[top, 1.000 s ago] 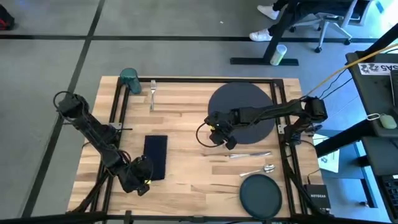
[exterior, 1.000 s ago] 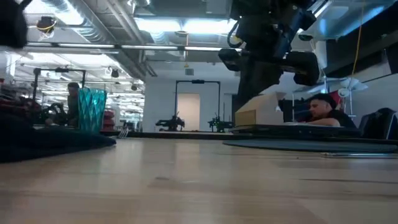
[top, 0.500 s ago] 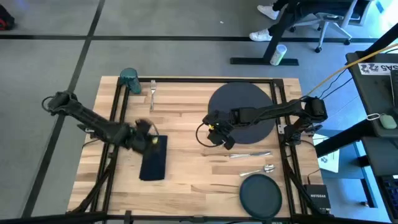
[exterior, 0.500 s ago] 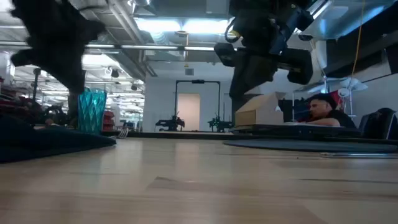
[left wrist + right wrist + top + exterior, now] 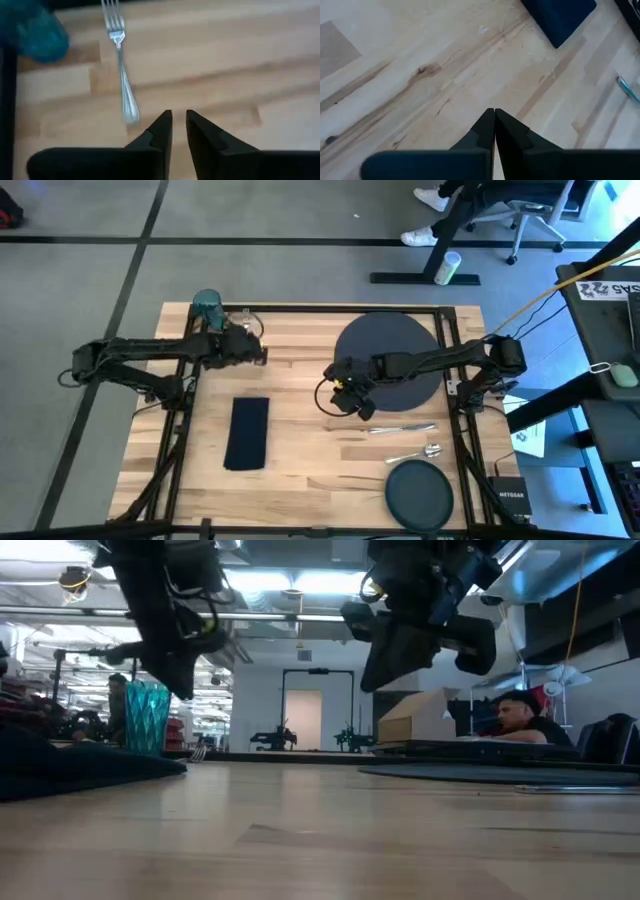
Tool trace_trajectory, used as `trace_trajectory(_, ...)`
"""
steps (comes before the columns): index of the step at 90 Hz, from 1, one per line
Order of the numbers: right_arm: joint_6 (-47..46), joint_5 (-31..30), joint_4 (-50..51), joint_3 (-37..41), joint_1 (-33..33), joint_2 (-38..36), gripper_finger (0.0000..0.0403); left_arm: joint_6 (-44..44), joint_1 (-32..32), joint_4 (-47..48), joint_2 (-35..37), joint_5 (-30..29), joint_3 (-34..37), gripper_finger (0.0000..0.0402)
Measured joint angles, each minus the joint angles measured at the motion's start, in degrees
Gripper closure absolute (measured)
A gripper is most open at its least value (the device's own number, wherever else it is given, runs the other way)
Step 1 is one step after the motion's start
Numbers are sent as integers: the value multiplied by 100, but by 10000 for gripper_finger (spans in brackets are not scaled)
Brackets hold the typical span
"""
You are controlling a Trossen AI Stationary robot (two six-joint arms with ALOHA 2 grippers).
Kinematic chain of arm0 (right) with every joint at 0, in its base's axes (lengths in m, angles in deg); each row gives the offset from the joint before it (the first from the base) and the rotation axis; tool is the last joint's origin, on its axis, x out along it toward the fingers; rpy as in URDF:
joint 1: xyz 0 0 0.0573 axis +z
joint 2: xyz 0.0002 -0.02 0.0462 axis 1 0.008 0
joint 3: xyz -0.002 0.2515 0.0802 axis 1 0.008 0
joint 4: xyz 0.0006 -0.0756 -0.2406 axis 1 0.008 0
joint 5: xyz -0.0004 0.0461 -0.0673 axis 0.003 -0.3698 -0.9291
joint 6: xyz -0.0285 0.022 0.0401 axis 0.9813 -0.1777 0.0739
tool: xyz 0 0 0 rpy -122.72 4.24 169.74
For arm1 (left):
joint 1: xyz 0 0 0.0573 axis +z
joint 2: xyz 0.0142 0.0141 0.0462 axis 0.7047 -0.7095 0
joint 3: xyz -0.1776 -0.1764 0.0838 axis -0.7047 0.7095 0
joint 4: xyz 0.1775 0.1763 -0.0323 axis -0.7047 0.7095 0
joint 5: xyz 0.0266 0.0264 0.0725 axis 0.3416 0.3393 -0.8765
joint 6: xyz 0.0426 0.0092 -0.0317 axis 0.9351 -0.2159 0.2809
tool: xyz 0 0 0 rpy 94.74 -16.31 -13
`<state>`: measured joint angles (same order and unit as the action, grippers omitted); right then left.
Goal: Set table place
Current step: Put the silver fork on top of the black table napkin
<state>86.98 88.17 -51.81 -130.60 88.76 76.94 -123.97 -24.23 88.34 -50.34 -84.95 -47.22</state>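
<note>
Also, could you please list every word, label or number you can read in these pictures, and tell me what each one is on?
"NETGEAR": on the small dark box beside the table's right rail, high view; small, so this is my best reading.
Large dark letters on the white sheet at the right edge, high view: cut off, not readable.
Nothing readable in the low or wrist views.

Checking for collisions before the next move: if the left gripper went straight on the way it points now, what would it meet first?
Probably the fork: in the left wrist view it lies just ahead of the left gripper, slightly aside of the nearly closed fingers. Otherwise bare table. Height is unclear.
</note>
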Motion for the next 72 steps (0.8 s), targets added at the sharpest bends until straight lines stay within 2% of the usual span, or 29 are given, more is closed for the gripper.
trace_trajectory(15,-2,47,29,0,0,0,403,448,615,-154,-357,584,26,319)
trace_trajectory(39,-15,48,20,0,0,0,403,801,1171,-252,-971,654,28,282)
trace_trajectory(72,-17,48,-66,0,0,0,403,1359,1840,-1097,-1805,955,31,274)
